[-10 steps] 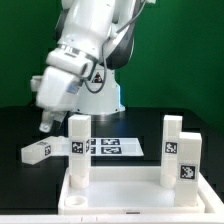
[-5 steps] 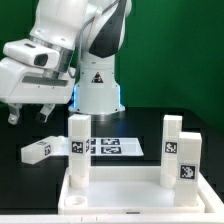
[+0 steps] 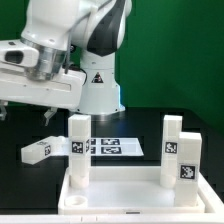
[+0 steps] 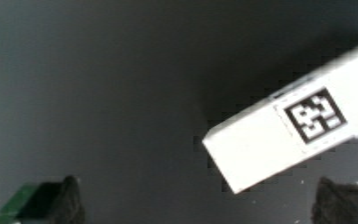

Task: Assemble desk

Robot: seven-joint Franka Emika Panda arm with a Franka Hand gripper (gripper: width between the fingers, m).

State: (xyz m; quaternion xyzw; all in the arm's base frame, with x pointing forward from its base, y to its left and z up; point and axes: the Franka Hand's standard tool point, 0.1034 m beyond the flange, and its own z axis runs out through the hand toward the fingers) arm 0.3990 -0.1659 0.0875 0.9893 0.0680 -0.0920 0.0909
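The desk's white tabletop (image 3: pixel 125 192) lies at the front with three white tagged legs standing in its corners: one on the exterior view's left (image 3: pixel 78 150) and two on the right (image 3: pixel 172 140) (image 3: pixel 189 158). A loose leg (image 3: pixel 38 150) lies flat on the black table to the left of it. It also shows in the wrist view (image 4: pixel 300 125), with its tag up. My gripper (image 3: pixel 26 110) hangs high above and to the left of that leg. It is open and empty. In the wrist view the gripper (image 4: pixel 199 205) shows dark fingertips (image 4: pixel 51 200) far apart.
The marker board (image 3: pixel 112 146) lies flat behind the tabletop. The robot's white base (image 3: pixel 98 85) stands at the back centre. The arm's big white links fill the upper left of the exterior view.
The arm has swung toward the exterior view's left, turning the open gripper. The desk parts have not moved.
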